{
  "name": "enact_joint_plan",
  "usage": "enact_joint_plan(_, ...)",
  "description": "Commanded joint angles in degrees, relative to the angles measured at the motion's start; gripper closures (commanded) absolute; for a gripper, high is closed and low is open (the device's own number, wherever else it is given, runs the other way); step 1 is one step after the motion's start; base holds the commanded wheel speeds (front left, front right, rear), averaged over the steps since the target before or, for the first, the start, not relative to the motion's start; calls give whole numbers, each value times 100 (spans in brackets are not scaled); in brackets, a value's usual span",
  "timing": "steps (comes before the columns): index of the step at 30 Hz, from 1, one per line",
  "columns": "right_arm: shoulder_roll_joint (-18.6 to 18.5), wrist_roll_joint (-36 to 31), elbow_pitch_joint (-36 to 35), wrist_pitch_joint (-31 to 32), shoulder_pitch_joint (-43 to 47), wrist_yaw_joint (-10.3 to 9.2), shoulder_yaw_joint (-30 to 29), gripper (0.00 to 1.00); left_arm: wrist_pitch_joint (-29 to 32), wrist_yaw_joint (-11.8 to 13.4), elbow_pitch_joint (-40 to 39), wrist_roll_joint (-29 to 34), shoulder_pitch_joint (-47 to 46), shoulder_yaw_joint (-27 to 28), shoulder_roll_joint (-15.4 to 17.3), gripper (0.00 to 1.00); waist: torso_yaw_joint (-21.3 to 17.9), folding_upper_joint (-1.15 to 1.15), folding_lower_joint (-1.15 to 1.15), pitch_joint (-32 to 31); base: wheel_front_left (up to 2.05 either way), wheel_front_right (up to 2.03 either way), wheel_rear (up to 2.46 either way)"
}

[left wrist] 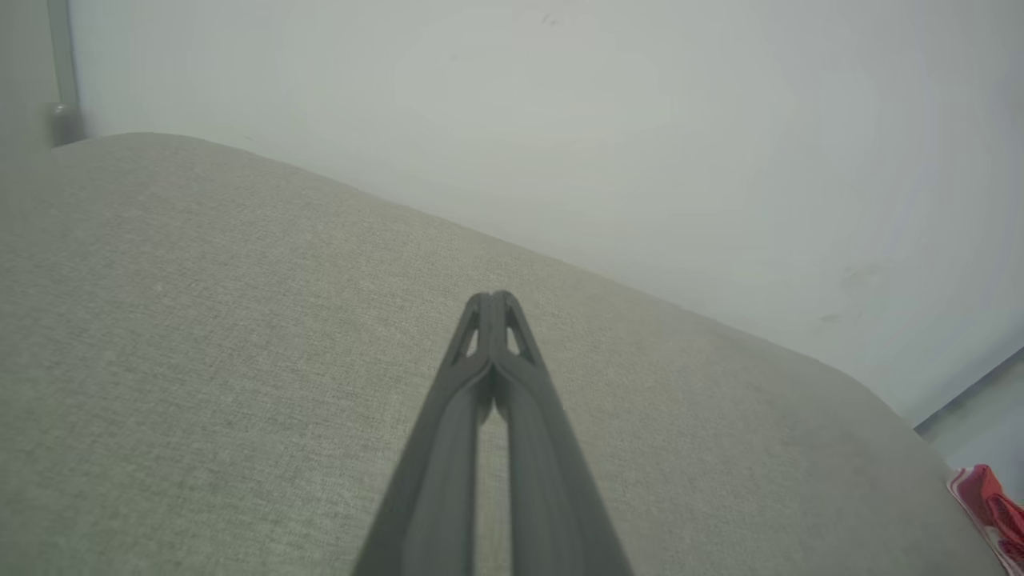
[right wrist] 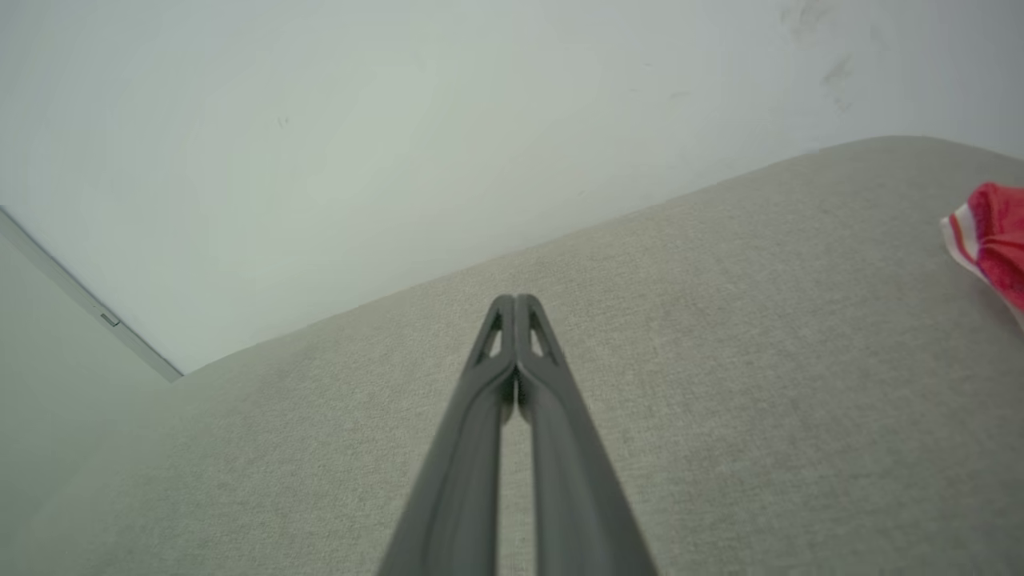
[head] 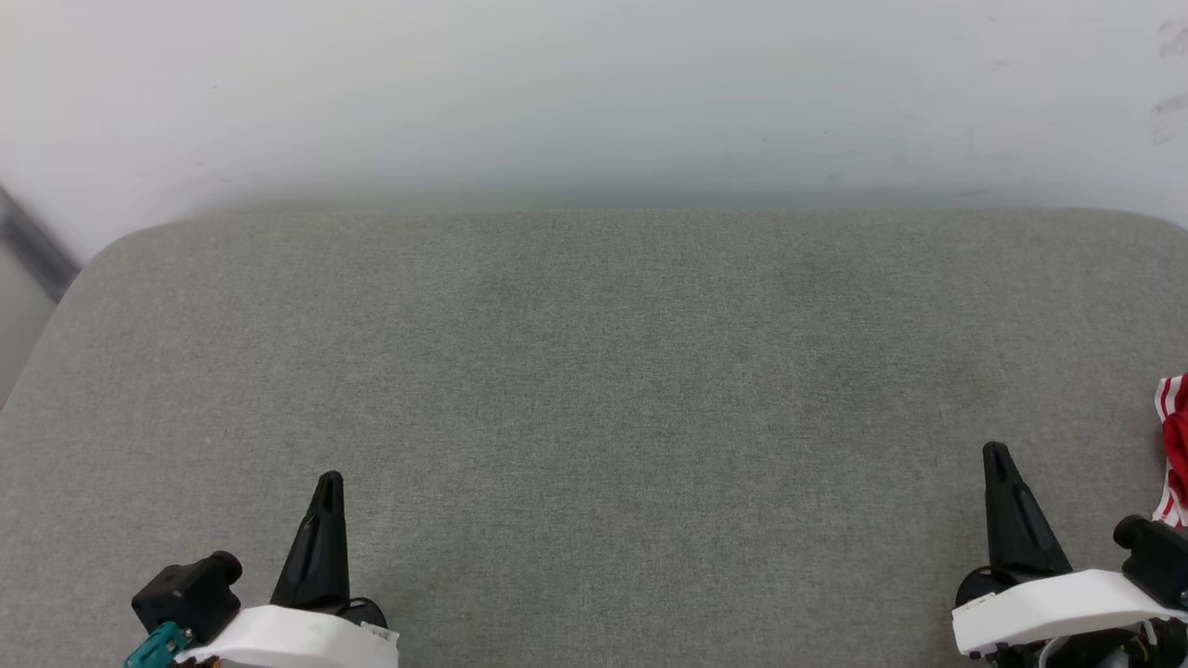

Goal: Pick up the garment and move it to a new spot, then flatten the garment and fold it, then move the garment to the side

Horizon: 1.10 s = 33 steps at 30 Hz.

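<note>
Both grippers, left (head: 329, 482) & right (head: 995, 453), pinched together, empty. Garment (head: 1174, 445) at 3 o'clock, mostly off-frame; blind reach may snag just trim.

Grey fabric table top against plain white wall (head: 594, 93).

The garment (head: 1176, 445) is running off the head view's right edge, showing just a red, white-striped corner; the 2 wrist views are likewise cropping it at their right edges.
</note>
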Motion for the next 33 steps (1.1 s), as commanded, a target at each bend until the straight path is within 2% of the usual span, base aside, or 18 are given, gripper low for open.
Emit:
enact_joint_plan(1,2,261,-56,54,-171,0,-23,100,46,-2,-38,-257,-176,4,53,100,-3,0,0,-2,0,0,0)
enact_joint_plan(17,5,1704,74,410,-291,0,-95,100,361,-14,189,-1743,-356,24,107,100,-39,0,0,-19,0,0,0)
enact_joint_plan(33,8,2925,186,711,-378,0,-156,100,653,-20,353,-2972,-491,67,129,100,-76,0,0,-37,0,0,0)
